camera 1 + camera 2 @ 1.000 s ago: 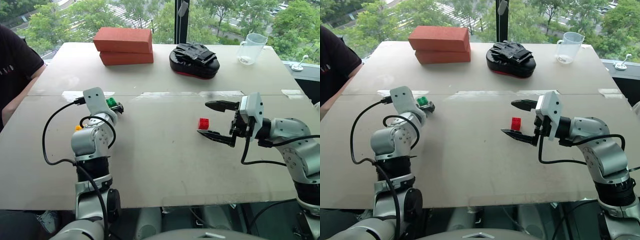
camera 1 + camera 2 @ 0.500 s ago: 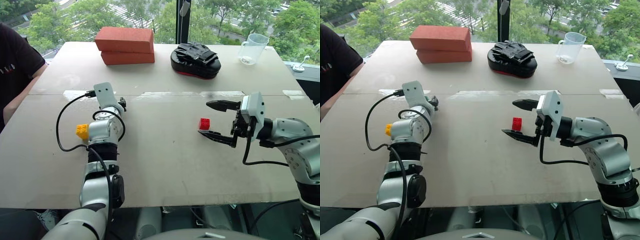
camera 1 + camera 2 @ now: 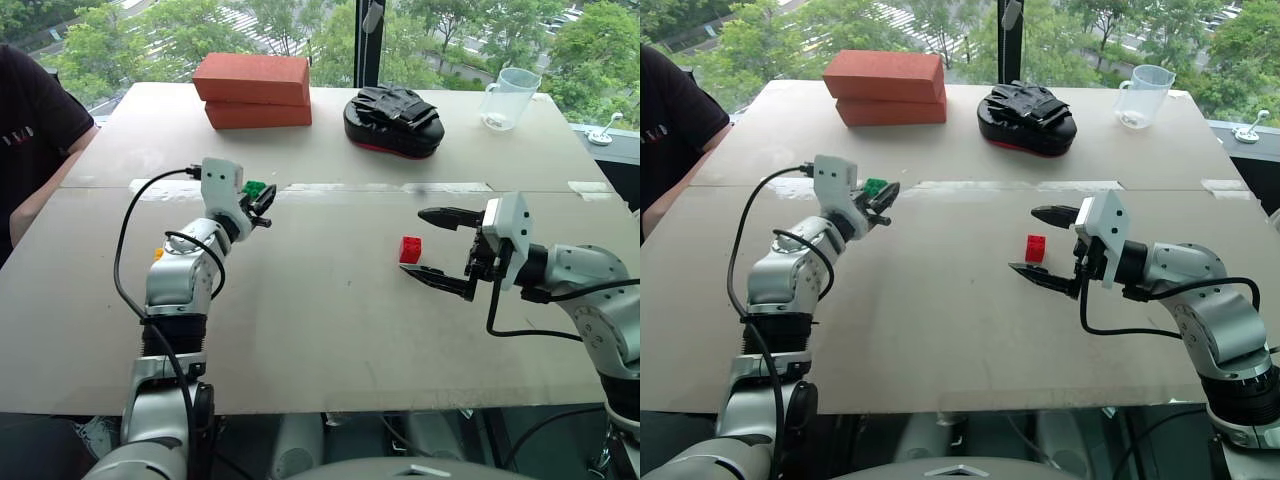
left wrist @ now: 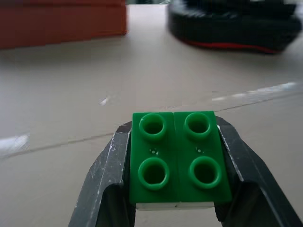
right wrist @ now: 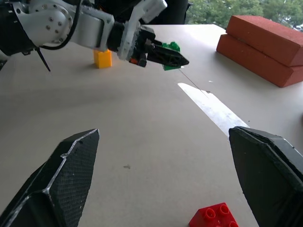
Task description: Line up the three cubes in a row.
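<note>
Left claw (image 3: 262,197) is pinching the green cube (image 4: 179,156) between its two black fingers, studs facing the wrist camera, and holds it clear above the bench (image 3: 320,330), pointing toward the middle. Right claw (image 3: 437,249) hangs spread wide, holding nothing, with the red cube (image 3: 410,249) resting on the bench just beside its tips, about level with the gap between its fingers. The yellow cube (image 5: 102,58) sits on the bench behind the left claw, close to that arm's forearm, well apart from the red one.

To my eye the step in hand is carrying the green cube over to start the row; none of the three is lined up yet. The next move, I'd judge, calls for bringing the green cube across open bench toward the red one and setting it down flat and square beside it, leaving room for the yellow cube later. The spread right claw standing around the red cube could crowd that landing spot, so it may need to draw aside.

Farther out from the left claw, two large red-orange bricks (image 3: 255,90) are stacked at the far edge, with a black padded mitt (image 3: 392,120) and a clear plastic jug (image 3: 508,97) beyond the right claw. A person's dark sleeve (image 3: 35,125) shows off to the left claw's outer side. None of these lies in the carrying path.
</note>
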{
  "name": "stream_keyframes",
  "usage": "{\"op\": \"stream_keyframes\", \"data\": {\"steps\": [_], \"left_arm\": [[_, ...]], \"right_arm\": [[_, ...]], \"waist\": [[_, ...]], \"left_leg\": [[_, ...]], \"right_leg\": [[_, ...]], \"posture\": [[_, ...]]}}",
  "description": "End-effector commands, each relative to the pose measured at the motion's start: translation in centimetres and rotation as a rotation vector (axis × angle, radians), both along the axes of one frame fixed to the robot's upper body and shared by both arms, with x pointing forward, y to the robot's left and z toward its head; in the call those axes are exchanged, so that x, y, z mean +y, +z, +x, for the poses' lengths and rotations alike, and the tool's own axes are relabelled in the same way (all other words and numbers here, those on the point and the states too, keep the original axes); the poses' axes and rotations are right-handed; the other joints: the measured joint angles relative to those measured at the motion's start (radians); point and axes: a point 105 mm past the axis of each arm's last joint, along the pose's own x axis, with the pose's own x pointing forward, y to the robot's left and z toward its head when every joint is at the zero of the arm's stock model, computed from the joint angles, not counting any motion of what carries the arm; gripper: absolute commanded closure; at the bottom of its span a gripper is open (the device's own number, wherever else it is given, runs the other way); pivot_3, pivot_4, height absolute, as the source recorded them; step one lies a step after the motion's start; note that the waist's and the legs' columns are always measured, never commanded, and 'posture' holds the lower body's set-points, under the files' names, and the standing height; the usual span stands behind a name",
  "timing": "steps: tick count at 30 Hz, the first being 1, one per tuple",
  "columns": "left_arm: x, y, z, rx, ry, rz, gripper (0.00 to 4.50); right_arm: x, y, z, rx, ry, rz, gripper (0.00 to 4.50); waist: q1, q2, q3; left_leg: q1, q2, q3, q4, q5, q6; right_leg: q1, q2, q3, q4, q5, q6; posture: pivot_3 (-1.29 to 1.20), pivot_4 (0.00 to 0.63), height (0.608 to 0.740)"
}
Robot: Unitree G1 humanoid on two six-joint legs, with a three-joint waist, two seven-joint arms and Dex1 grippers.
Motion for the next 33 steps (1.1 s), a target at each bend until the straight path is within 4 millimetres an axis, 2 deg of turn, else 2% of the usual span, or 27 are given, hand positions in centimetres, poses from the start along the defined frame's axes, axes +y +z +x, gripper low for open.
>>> {"op": "stream_keyframes", "data": {"steps": [1, 4, 9, 19, 33], "left_arm": [[-3.3, 1.2, -3.1, -0.035, -0.403, 0.018, 3.15], [-4.4, 0.3, -4.3, 0.034, -0.627, 0.093, 3.15], [-5.9, -1.5, -3.6, 0.052, -0.815, 0.238, 3.15], [-8.0, -4.1, -0.8, 0.087, -0.9, 0.361, 3.15], [-9.2, -4.9, -0.5, 0.155, -0.976, 0.44, 3.15]], "right_arm": [[-1.1, 0.8, -0.3, -0.028, -0.028, -0.007, 0.0], [-2.0, 0.4, -0.8, 0.035, -0.029, -0.028, 0.0], [-3.7, -1.1, -1.3, 0.064, -0.104, -0.085, 0.0], [-4.9, -2.5, -3.5, 0.066, -0.182, -0.068, 0.0], [-5.2, -2.5, -4.6, 0.059, -0.242, -0.068, 0.0]], "waist": [[-0.001, 0.0, 0.0], [0.0, 0.0, 0.0], [0.001, 0.0, 0.0], [0.001, 0.0, 0.001], [0.0, 0.0, 0.001]], "left_leg": [[0.0, 0.0, 0.001, 0.0, 0.0, 0.0], [0.0, 0.0, 0.001, 0.001, 0.0, 0.0], [0.0, 0.0, -0.001, 0.001, 0.0, 0.0], [-0.004, 0.0, -0.003, 0.001, 0.0, 0.001], [-0.008, 0.0, -0.006, 0.003, 0.0, 0.001]], "right_leg": [[0.0, 0.0, 0.0, 0.0, 0.0, 0.0], [0.0, 0.0, 0.001, 0.0, 0.0, 0.0], [0.0, 0.001, 0.0, 0.0, 0.0, 0.0], [-0.001, 0.003, -0.001, -0.002, 0.001, 0.005], [-0.001, 0.003, -0.003, -0.003, 0.001, 0.006]], "posture": [[0.0, 0.15, 0.74], [0.0, 0.15, 0.74], [0.0, 0.15, 0.74], [0.0, 0.15, 0.74], [0.0, 0.15, 0.74]]}}
